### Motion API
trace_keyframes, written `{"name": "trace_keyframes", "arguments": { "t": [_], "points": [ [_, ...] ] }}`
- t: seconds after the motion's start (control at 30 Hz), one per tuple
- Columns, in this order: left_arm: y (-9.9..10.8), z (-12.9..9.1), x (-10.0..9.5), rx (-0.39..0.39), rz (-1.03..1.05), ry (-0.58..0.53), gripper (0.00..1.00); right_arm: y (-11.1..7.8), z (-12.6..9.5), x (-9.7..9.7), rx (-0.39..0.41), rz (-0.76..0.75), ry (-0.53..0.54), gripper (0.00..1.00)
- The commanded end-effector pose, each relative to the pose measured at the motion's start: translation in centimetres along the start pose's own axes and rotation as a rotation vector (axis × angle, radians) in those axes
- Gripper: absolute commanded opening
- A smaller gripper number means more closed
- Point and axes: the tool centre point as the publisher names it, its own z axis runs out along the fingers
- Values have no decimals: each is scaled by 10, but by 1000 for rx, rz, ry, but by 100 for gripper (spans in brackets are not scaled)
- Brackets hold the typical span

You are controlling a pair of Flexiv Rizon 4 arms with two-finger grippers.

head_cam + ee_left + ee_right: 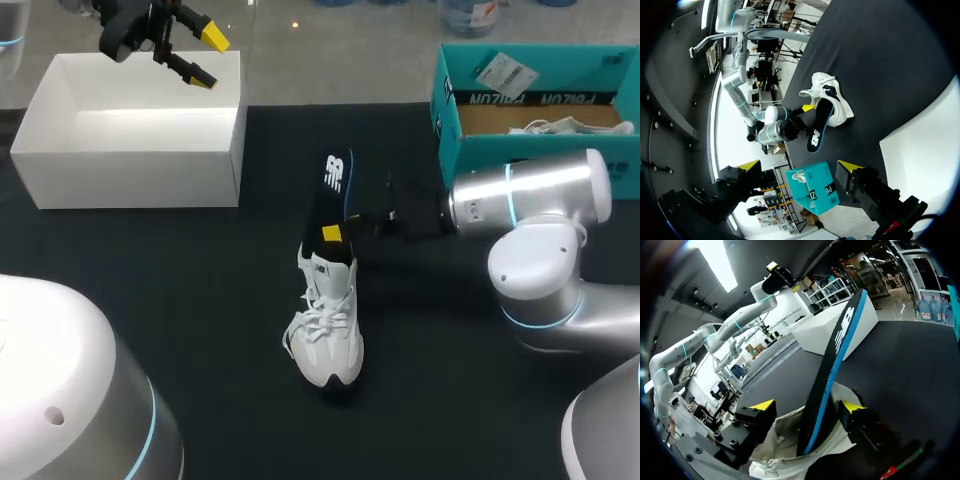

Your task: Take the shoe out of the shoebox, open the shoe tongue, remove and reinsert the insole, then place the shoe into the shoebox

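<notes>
The white lace-up sneaker (326,330) sits in the middle of the black worktop (200,290), out of its box, with the black blue-edged insole (334,185) standing half inside it. The right end effector (806,406) straddles the insole, fingers wide and not pinching. The left end effector (207,58) gapes empty above the white open box (130,175) at the far left corner. Seating the insole and boxing the shoe look left to do.

One white sneaker (325,335) at centre, one black insole (335,195) above it, and two boxes on the worktop (200,300): white box (130,165) upper left, teal shoebox (540,100) upper right.
</notes>
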Motion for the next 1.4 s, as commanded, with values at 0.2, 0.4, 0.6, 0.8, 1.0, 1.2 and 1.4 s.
{"name": "trace_keyframes", "arguments": {
  "t": [0.2, 0.4, 0.6, 0.8, 1.0, 1.2, 1.4],
  "points": [
    [1, -1, 0, 3, 1, 2, 100, 1, 1, -11, 64, 23, 8, 0],
    [1, -1, 0, 3, 1, 2, 100, -12, -1, -10, 65, 37, 41, 0],
    [1, -1, 0, 3, 1, 2, 100, -22, 2, -1, 82, 51, 58, 0],
    [1, -1, 0, 3, 1, 2, 100, -32, 8, 3, 113, 80, 91, 0],
    [1, -1, 0, 3, 1, 2, 100, -39, 15, 6, 172, 105, 120, 0],
    [1, -1, 0, 3, 1, 2, 100, -19, 5, 11, 171, 53, 70, 54],
    [1, -1, 0, 3, 1, 2, 100, 1, 2, 1, 184, 16, 46, 37]
  ]
}}
